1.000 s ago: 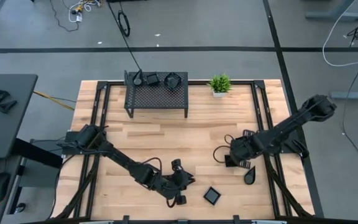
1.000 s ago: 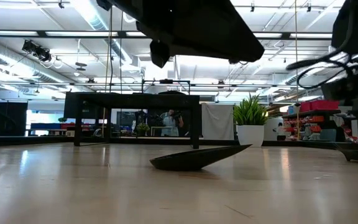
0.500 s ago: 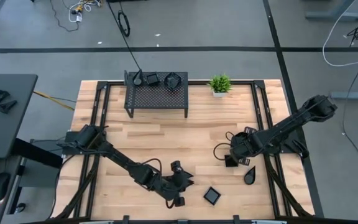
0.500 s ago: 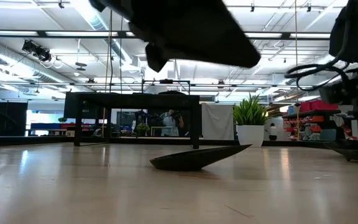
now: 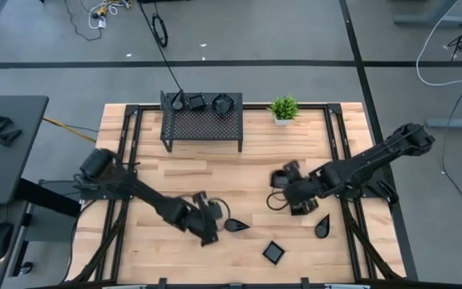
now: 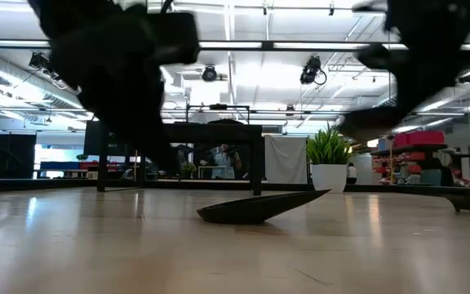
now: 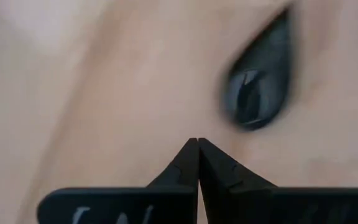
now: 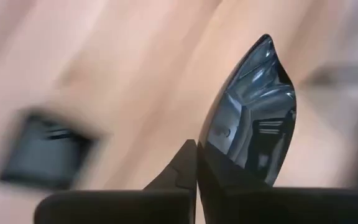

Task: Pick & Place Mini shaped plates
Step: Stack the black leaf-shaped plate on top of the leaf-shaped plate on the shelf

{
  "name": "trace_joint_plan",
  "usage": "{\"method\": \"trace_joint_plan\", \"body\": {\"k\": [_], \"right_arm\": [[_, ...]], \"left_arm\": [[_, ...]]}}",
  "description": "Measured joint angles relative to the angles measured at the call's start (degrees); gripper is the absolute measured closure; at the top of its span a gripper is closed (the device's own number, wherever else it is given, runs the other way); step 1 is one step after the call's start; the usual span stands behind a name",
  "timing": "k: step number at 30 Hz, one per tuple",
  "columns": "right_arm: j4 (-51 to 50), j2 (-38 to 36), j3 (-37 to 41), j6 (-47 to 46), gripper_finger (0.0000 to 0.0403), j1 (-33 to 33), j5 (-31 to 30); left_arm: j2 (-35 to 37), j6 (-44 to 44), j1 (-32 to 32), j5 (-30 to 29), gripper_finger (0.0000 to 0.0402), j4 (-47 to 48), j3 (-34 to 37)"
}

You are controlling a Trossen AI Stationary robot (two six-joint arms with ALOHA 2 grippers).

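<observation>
My right gripper [image 5: 287, 186] hangs over the table's right half, shut on a glossy black plate with a ridged inside. My left gripper [image 7: 197, 142] is shut and holds nothing. It stands just left of a teardrop plate [image 5: 235, 225], which lies flat on the wood and shows in the left wrist view as the plate [image 7: 260, 87] beyond the fingertips. A square plate [image 5: 274, 253] lies near the front edge. A second teardrop plate [image 5: 322, 227] lies at the right. My right gripper pinches the ridged plate between its two fingers by its rim. The fingers slant down from above. The plate stands edge-on past the fingertips, its pointed tip [image 8: 266, 40] away from them, lifted clear of the table.
A black mesh rack [image 5: 202, 124] with dark items on top stands at the far edge. A small green potted plant [image 5: 283, 107] stands to its right. Black frame rails [image 5: 127, 136] run along the table's left and right sides. Bare wood lies in the middle.
My left gripper has drawn back toward the table's left edge, and the teardrop plate beneath it now lies uncovered on the wood. My right gripper has risen and moved toward the table's left and far side, rolling as it went, with a ridged plate in its fingers.
</observation>
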State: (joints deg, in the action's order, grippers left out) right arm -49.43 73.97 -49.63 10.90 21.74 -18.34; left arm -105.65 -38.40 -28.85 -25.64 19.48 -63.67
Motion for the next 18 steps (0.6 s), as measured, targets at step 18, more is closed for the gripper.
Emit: {"method": "trace_joint_plan", "body": {"k": [18], "right_arm": [[49.74, 8.15, -12.77, 79.17, 0.0401, -39.78, 23.38]], "left_arm": [[20.5, 1.1, 3.69, -10.63, 0.0386, -14.64, 20.09]]}}
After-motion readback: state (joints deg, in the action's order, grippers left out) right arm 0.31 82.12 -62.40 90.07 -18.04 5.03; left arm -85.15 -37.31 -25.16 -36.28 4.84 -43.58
